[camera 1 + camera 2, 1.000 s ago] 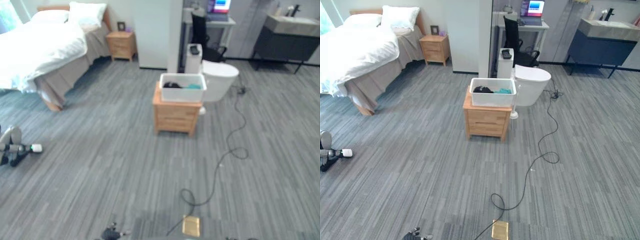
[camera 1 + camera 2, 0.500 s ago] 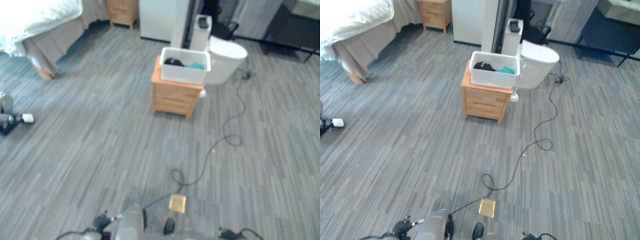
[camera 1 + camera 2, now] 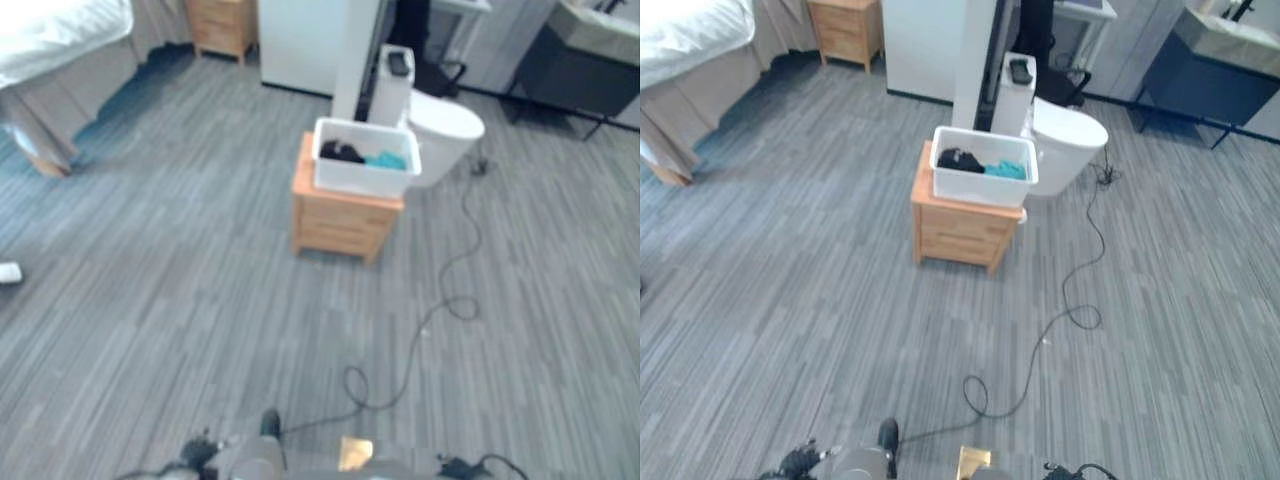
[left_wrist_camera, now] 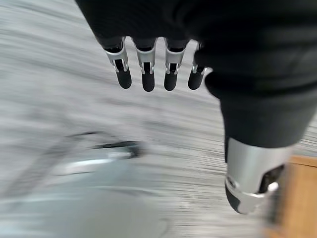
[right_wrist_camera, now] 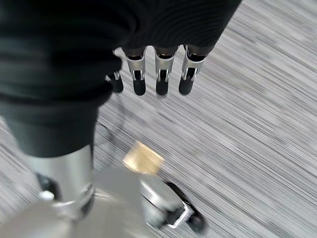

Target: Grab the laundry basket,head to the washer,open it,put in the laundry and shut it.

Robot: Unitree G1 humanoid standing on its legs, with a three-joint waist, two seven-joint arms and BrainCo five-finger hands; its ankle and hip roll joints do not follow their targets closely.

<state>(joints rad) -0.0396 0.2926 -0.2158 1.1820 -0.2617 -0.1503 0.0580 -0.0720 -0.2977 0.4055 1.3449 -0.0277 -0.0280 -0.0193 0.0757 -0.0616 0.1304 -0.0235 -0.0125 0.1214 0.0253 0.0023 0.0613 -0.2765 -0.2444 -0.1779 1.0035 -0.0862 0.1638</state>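
- White plastic laundry basket [image 3: 983,167] sits on top of a small wooden nightstand [image 3: 958,230] in the middle of the room, well ahead of the robot.
- Dark clothing [image 3: 960,159] lies at the basket's left end and a teal piece [image 3: 1006,171] at its right end; both stay below the rim.
- Just behind and to the right of the nightstand stands a white toilet [image 3: 1068,145], with its narrow white tank carrying a small dark object on its lid.
- Grey striped floor [image 3: 790,290] runs across the room; a bed [image 3: 685,50] with white bedding shows at the upper left, and a second wooden nightstand [image 3: 845,28] stands against the far wall.
- A dark vanity cabinet [image 3: 1215,65] stands at the upper right.
- The left robot hand [image 4: 148,64] hangs over the floor in its wrist view, fingers [image 4: 147,74] straight and apart, thumb [image 4: 247,183] held away, holding nothing.
- The right robot hand [image 5: 153,69] hangs likewise over the floor, fingers [image 5: 160,77] straight and spread, thumb [image 5: 69,183] clear of them, empty.
- A small tan square [image 5: 142,157] lies on the floor below the right robot hand.
- Both robot hands are well apart from the basket, which rests untouched on the nightstand.
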